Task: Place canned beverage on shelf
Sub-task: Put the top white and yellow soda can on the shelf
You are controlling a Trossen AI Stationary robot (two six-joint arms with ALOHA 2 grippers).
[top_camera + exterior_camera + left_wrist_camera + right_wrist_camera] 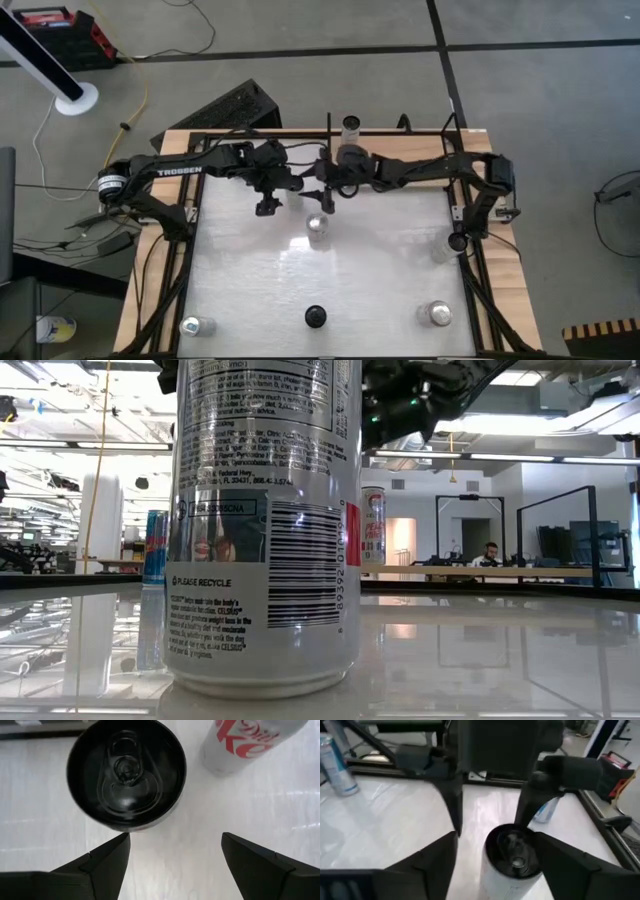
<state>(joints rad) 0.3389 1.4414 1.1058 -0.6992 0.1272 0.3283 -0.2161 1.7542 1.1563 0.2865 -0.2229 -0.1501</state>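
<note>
A white can with a black top [512, 857] stands upright on the glossy white tabletop [380, 280], near its far middle. My right gripper [496, 837] is open, with its fingers above and short of this can. My left gripper [175, 837] is also open and points down just short of the same can [127, 772]. In the high view the two grippers, left [268, 205] and right [325, 195], face each other and hide the can. A silver-topped Diet Coke can [245, 740] stands just in front of it. Light-wood panels with black rods [505, 270] flank the white top.
Other cans stand about the table: a black-topped one at the front [315, 317] that fills the low view [265, 530], others at the front left [197, 325], front right [437, 314], right [445, 245] and far edge [349, 125].
</note>
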